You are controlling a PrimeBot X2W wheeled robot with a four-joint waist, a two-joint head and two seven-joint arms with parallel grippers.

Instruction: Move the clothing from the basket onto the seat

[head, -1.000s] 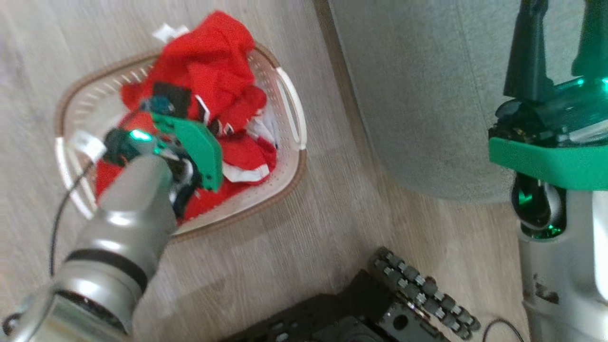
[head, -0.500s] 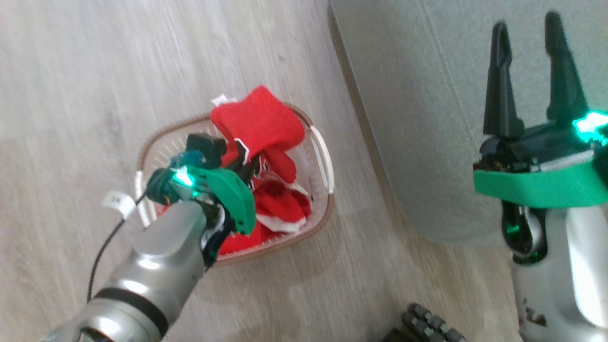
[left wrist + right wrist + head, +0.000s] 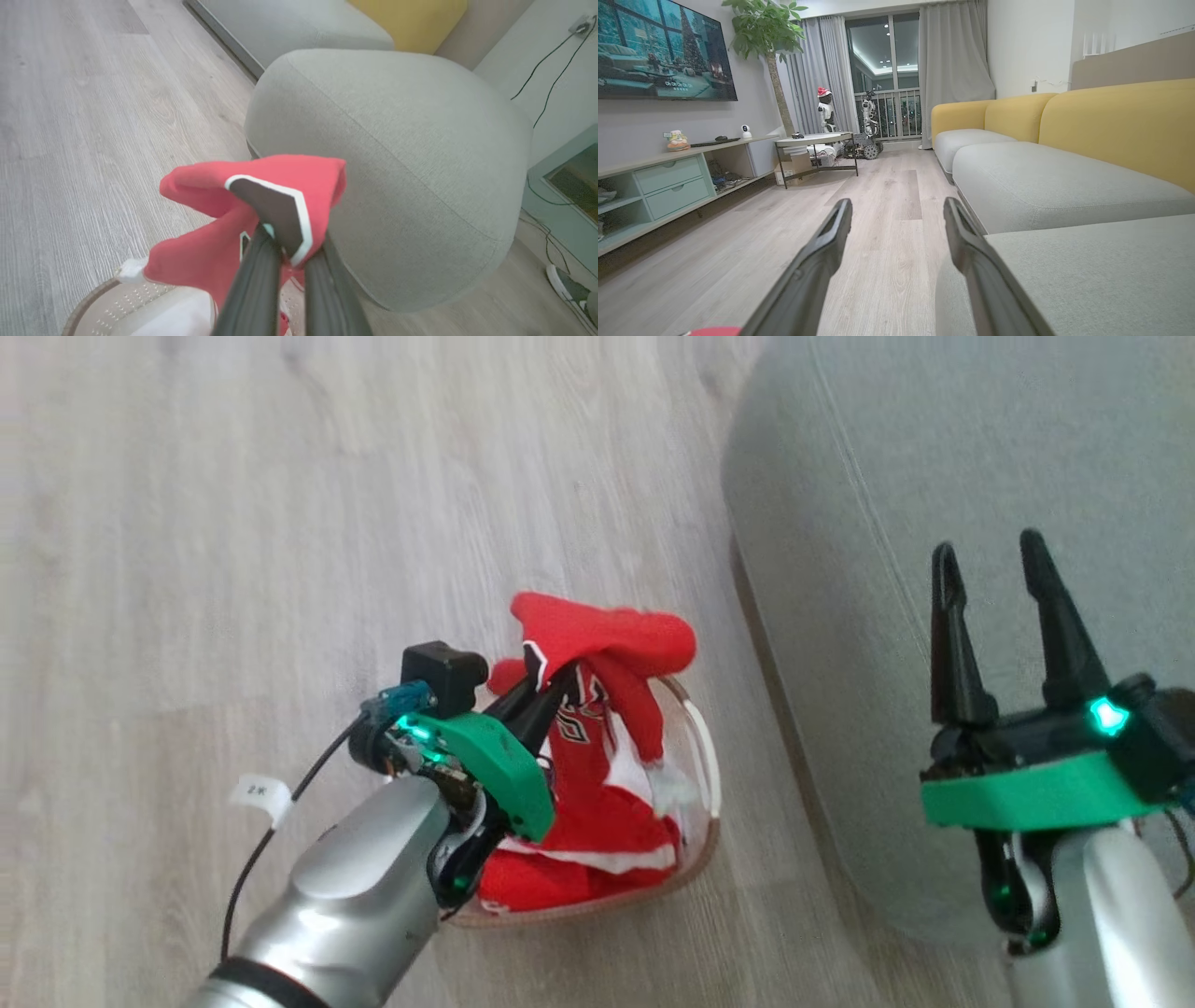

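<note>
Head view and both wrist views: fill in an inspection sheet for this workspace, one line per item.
Surface: pale wood floor.
Job's things: red clothing, one piece hanging above the basket, the rest inside; grey seat beside it.
Clutter: box under a far table.
Grippers: left gripper shut on the clothing; right gripper open, empty.
Cables: black cable with white tag by the left arm; cord on a wall.
Surroundings: yellow sofa backs, television, plant.
</note>
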